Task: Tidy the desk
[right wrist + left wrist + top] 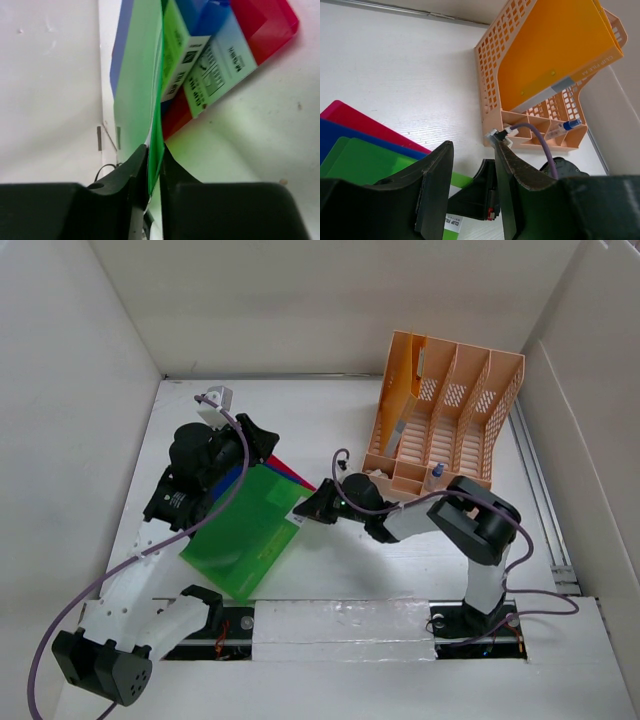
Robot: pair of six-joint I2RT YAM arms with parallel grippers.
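The desk (330,430) lies beneath the right claw (304,511) pinching the green folder (240,535).

Plain white walls box the scene in: a back wall (330,300), a left wall (60,390) and a right wall (600,420), all bare and matte. They edge the white desk (320,425). A metal rail (541,495) runs along its right side. The light is soft and even, with faint shadows.
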